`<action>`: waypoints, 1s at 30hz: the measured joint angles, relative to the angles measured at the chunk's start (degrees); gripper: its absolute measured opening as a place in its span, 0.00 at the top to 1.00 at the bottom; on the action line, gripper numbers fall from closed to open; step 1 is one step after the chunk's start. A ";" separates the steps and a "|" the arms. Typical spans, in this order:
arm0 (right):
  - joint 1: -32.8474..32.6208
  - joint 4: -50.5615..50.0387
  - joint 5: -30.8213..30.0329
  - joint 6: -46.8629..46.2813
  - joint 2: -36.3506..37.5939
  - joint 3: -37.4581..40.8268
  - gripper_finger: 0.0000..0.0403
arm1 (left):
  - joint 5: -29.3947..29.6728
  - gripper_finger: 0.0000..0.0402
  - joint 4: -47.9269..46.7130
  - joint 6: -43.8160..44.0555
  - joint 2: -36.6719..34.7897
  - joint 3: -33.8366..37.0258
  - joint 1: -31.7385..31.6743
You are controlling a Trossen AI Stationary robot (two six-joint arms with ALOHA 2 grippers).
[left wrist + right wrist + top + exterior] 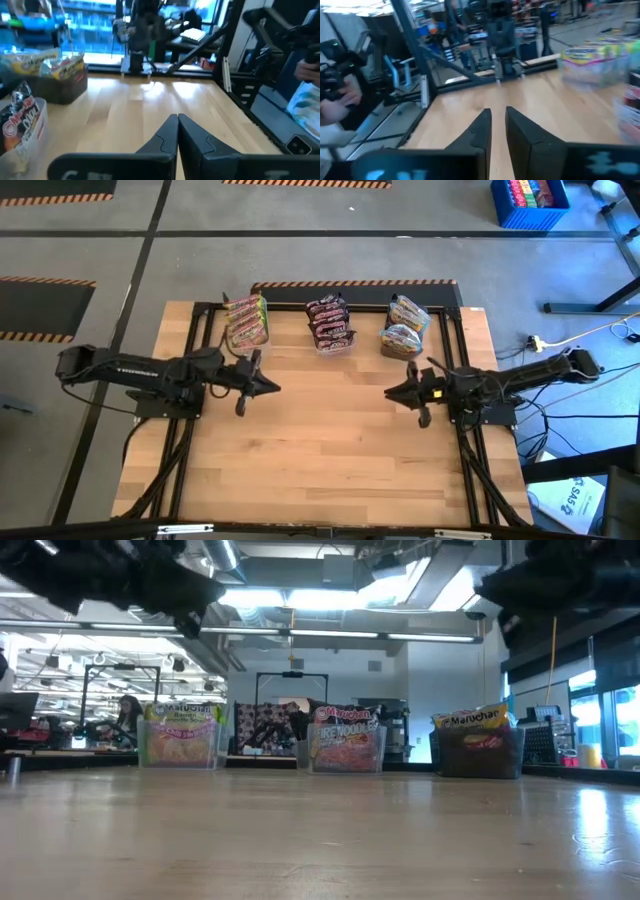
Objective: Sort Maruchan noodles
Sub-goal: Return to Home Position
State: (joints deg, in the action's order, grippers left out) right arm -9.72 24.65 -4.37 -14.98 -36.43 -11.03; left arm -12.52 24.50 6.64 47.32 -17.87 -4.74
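The Maruchan noodles stand in three tubs along the table's far edge. Yellow-green packets (247, 322) fill a clear tub (182, 735) on the left. Dark maroon packets (330, 323) fill the clear middle tub (346, 740). Yellow-orange packets (404, 328) fill a dark tub (480, 745) on the right. My left gripper (275, 388) is shut and points level toward the table's middle from the left. My right gripper (390, 392) faces it from the right, its fingers (482, 122) nearly together with nothing between them. Both hang above the bare wood, clear of the tubs.
Bare wooden tabletop (330, 450) lies between and in front of the two grippers. A blue crate (528, 202) stands on the floor at the far right, and cables (560, 340) lie off the table's right edge. A person's hand (335, 100) shows beyond the table's side.
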 joint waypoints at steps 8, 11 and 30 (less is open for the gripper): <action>0.01 3.28 -4.17 -1.12 9.48 6.86 0.91 | 2.83 0.99 8.70 -0.14 -7.89 8.98 -0.23; 0.01 4.22 -4.17 -0.18 13.15 8.15 0.91 | 3.54 0.99 9.44 2.08 -11.86 11.26 -0.23; 0.01 -6.90 -2.81 3.51 27.42 10.56 0.91 | 7.55 0.99 2.12 9.77 -27.51 17.45 -0.23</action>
State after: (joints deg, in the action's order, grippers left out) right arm -9.72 17.76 -7.18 -11.47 -9.01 -0.47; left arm -4.97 26.61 16.42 19.81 -0.43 -4.97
